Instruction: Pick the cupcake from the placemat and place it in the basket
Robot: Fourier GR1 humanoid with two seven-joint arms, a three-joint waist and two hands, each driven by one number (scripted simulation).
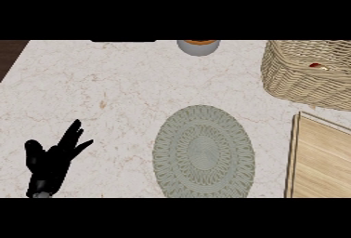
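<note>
Marble-look counter (109, 93), pale with faint veins, fills most of the head view, so that's the stage. Now the cupcake: honestly the only trace I can find is a small red-and-white bit (316, 65) peeking over the rim inside the wicker basket (302, 79) at the upper right, and my guess is that's the cupcake sitting in there, though it's too small and too hidden to swear by. The basket itself is cut off by the right edge. Moving out from there, the round grey-green woven placemat (204, 152) lies lower centre, well apart from the basket, and it has nothing on it. So if that red speck really is the cupcake, I'd say the job looks basically finished, with the pick and the drop both behind us and nothing obvious left except maybe parking the arms. If it isn't, then the cupcake simply isn't visible anywhere. Right of the placemat there's a light wooden board (322, 158), running off the frame. Up at the top edge a grey bowl (198, 46) with something orange in it is half cut off. The left hand (51, 160) shows at the lower left, fingers straight and spread upward, holding nothing, just resting over the counter near the edge. The right hand doesn't show at all, so I can't say anything about it.
</note>
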